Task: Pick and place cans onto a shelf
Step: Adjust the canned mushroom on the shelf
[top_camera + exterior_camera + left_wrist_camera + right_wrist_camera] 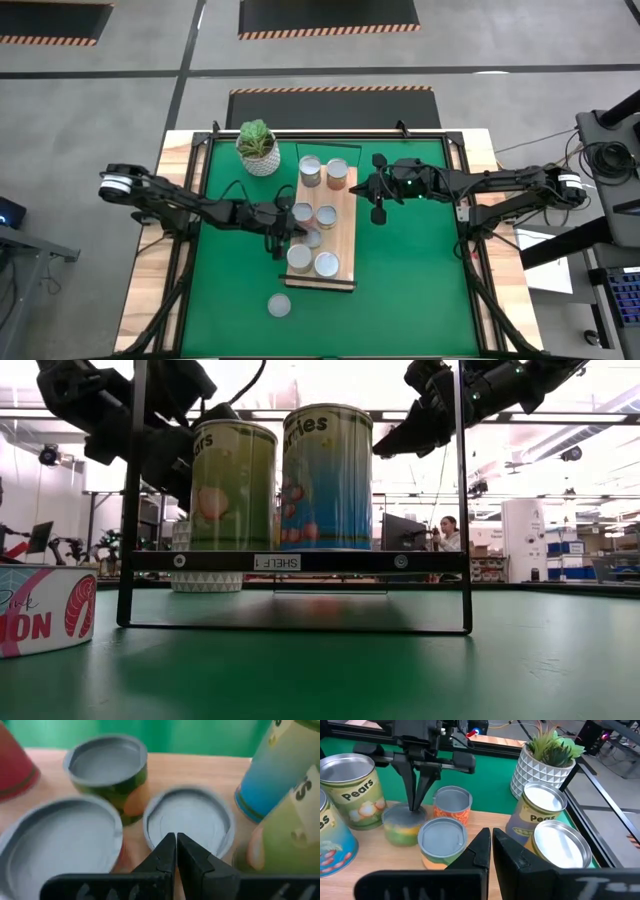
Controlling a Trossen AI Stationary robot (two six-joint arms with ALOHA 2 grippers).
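- From high up, I see my left gripper (291, 236) over the left side of the wooden shelf (346, 226), right among the cans. Its fingers are pressed tight together and hold nothing. My right gripper (378, 199) hangs just past the right edge of the shelf, over the green mat (410, 280). It is closed too, and empty. Seven cans stand on the shelf. One more can (279, 305) sits alone on the mat, near the front. A white pot with a plant (259, 148) stands by the back corner of the shelf.
- From down low, two tall cans stand side by side on the shelf, a green one (232, 485) and a blue one (327, 478). My two arms are dark shapes above them.
- From my left wrist, my shut fingers (192, 865) point down at the round grey top of a short can (190, 820). I cannot tell if the tips touch it.
- From my right wrist, my own fingers (507, 855) are closed with nothing between them. Farther off, my left gripper (415, 802) stands tip-down on the lid of a low green can (403, 825). A can marked "Pears" (354, 787) stands beside it.
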